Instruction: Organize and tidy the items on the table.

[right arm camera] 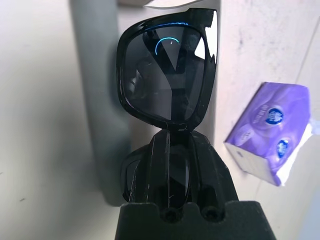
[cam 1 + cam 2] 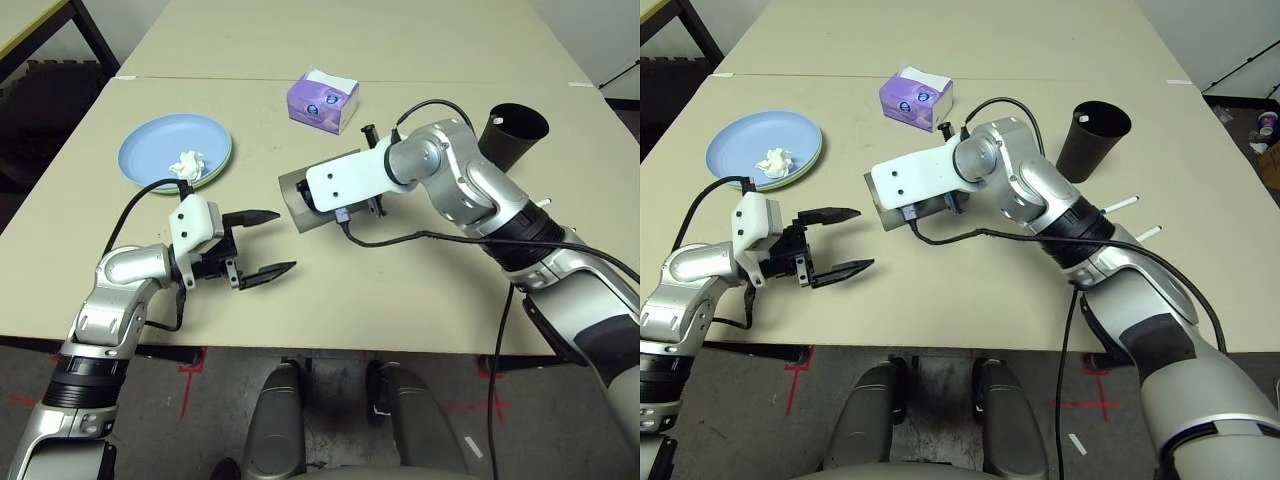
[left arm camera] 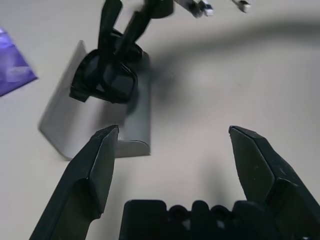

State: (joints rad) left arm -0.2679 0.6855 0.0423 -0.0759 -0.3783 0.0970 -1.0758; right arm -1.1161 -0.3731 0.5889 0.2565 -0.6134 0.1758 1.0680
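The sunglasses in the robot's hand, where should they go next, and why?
Probably a little lower, into the open grey glasses case. The right gripper is shut on the black sunglasses right over the case, so easing them in looks like the next step.

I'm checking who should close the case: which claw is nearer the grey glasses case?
Right. The right claw, shut on the black sunglasses, hangs just over the open grey glasses case. The left claw, open, hovers apart to the case's left.

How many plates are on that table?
2, stacked at the table's far left: a blue plate on top, holding a crumpled tissue, and a green plate peeking out beneath.
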